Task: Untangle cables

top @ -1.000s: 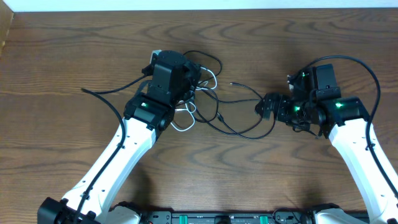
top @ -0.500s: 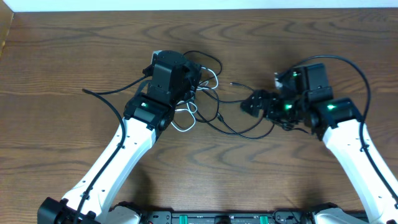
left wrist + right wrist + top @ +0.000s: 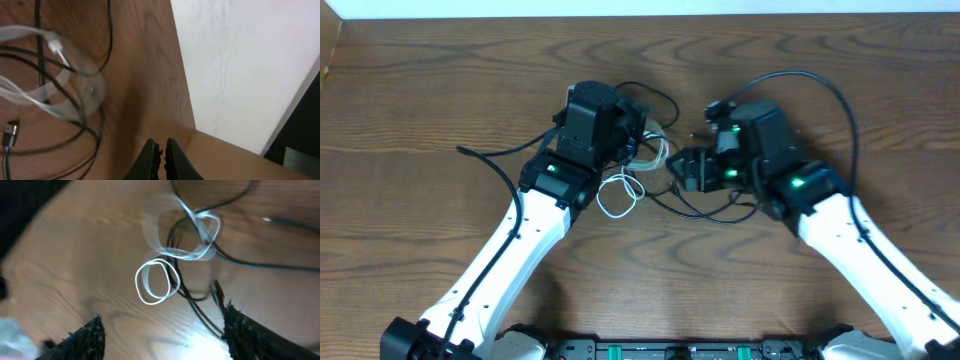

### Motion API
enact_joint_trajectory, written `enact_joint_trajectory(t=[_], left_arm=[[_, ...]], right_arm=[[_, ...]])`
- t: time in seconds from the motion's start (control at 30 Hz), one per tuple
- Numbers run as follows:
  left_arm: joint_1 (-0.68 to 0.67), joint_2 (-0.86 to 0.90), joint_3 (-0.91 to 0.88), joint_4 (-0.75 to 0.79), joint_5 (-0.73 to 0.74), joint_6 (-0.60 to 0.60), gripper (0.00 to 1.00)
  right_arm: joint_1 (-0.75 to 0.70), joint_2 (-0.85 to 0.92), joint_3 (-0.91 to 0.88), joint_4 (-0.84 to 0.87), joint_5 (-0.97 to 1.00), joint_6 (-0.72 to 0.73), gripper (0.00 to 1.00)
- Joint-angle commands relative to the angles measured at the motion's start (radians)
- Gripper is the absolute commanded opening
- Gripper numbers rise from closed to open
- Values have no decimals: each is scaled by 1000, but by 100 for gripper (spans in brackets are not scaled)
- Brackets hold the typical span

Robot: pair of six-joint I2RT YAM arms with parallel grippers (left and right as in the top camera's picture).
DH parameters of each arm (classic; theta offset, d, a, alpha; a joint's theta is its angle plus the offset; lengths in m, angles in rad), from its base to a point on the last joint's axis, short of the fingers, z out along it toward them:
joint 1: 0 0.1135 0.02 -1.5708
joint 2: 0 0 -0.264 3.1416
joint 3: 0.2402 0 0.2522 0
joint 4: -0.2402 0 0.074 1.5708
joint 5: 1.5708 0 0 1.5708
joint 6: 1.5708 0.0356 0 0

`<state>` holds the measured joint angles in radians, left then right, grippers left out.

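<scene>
Wooden table [image 3: 410, 90] | left tool [image 3: 160, 150] clenched empty, over cables [image 3: 618, 192] | right tool [image 3: 164, 330] splayed, aimed at cables

Overhead evenly lit, right arm blurred; wrist views motion-blurred.

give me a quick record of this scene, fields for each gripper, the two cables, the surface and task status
left gripper: shut, over the tangle; no cable visible between its fingertips
right gripper: open, jaws spread wide above a white loop
white cable: several loops lying on the table
black cable: crosses the white loops, tangled with them
surface: wooden table
status: cables not yet separated
</scene>
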<state>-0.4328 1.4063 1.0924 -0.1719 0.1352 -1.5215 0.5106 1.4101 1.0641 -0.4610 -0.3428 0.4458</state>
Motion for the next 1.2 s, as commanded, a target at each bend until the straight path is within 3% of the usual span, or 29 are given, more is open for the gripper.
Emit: enact_joint_trajectory(t=[0.0, 0.1, 0.27, 0.3, 0.37, 0.43, 0.5, 0.57, 0.7, 0.77, 0.83, 1.07, 1.17], left_arm=[[0, -14, 3, 1, 41, -22, 8], [0, -14, 3, 1, 41, -22, 8], [0, -14, 3, -10, 39, -21, 8], [0, -14, 3, -13, 37, -16, 8], [1, -14, 3, -14, 37, 63, 8], [1, -14, 3, -14, 37, 181, 8], [2, -14, 3, -14, 37, 377, 22], [6, -17, 3, -32, 37, 470, 35], [19, -17, 3, -70, 37, 534, 65], [27, -19, 3, -76, 37, 577, 73], [43, -29, 3, -78, 37, 624, 89], [107, -119, 3, -188, 35, 678, 94], [134, -179, 3, -290, -37, 695, 95]], right_arm=[[34, 71, 0, 22, 51, -145, 75], [34, 134, 0, 57, 129, -148, 66], [34, 208, 0, 59, 149, -147, 73], [34, 211, 0, 57, 149, -144, 74], [34, 211, 0, 58, 149, -115, 90], [33, 211, 0, 61, 149, -80, 93], [32, 211, 0, 57, 148, -64, 93], [31, 211, 0, 49, 149, -64, 93], [31, 211, 0, 43, 149, -64, 94], [31, 210, 0, 41, 147, -64, 94], [31, 206, 0, 32, 116, -65, 95], [-8, 204, 2, 37, -45, -44, 96], [-44, 204, 2, 51, -136, 11, 93]])
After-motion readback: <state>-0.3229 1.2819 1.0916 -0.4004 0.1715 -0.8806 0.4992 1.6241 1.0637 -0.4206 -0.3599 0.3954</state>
